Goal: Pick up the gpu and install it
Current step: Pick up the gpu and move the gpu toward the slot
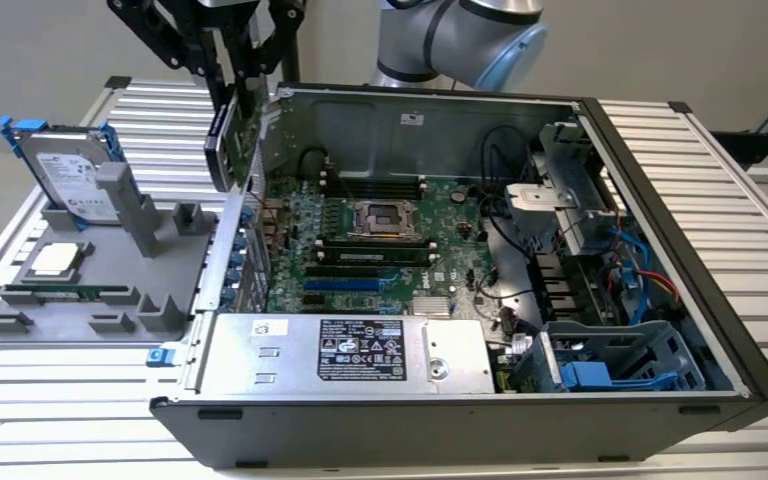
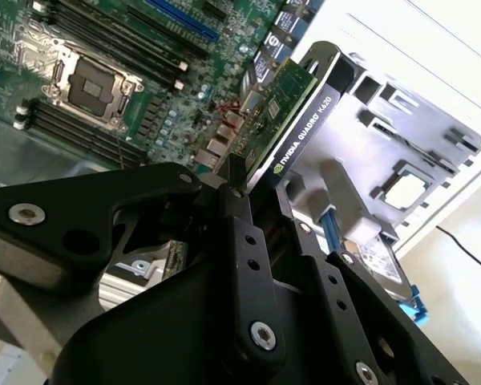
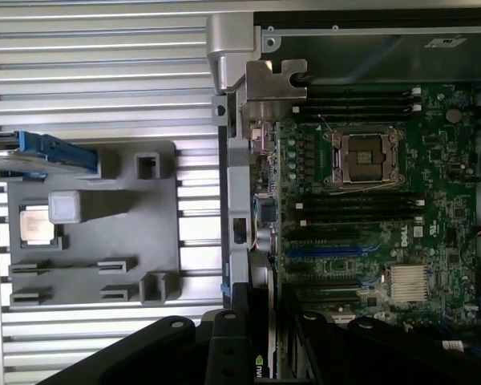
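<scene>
Holding the gpu [image 1: 223,140]: in the exterior view the end effector [image 1: 232,92] is clamped on its top edge. The card hangs upright, edge-on, above the rear wall of the computer case [image 1: 424,430], on the exterior view's left of it. The card's lower edge is about level with the case rim, and it is clear of the motherboard [image 1: 371,250], not in any slot. The case lies open on the table [image 1: 64,400], with the power supply [image 1: 344,350] along its near wall. Just beside the case, on the exterior view's left, is a grey holder tray [image 1: 104,262]. A hard drive [image 1: 67,178] stands upright in it, with a processor chip [image 1: 56,259] lying flat and a memory stick [image 1: 61,293] standing on its long edge.

In the second wrist view the black fingers [image 2: 240,233] of the end effector [image 2: 256,188] pinch the gpu [image 2: 298,100] from both faces. The green board faces the case's motherboard [image 2: 104,48] and the black cooler faces away from the case, toward the tray [image 2: 401,136]. The card is held in the air, above the case's rear edge.

In the first wrist view the gpu [image 3: 261,277] is seen end-on in the closed end effector [image 3: 260,321]. It sits over the strip between the case's rear wall and the motherboard [image 3: 369,216]. It lines up near the blue slot [image 3: 325,250], but I cannot tell whether it is exactly over it. The tray [image 3: 96,233] lies outside the case wall with the chip [image 3: 37,226] in it.
</scene>
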### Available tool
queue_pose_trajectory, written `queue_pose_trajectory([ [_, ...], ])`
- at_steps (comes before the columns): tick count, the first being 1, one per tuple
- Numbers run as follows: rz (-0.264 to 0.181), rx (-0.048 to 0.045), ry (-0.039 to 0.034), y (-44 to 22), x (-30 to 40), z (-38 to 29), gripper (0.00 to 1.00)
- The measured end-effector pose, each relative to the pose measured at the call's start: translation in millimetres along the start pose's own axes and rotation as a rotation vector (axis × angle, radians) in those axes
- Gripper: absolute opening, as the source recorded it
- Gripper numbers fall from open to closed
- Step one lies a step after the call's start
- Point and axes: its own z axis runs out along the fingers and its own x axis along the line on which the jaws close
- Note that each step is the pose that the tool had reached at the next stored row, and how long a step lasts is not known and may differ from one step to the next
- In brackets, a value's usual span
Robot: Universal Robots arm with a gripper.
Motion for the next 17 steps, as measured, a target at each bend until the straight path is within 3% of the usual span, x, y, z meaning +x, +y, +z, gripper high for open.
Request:
queue_pose_trajectory([
  [17, 0.000, 0.0000, 0.0000, 0.5, -11.2, 0.2, 0.00],
])
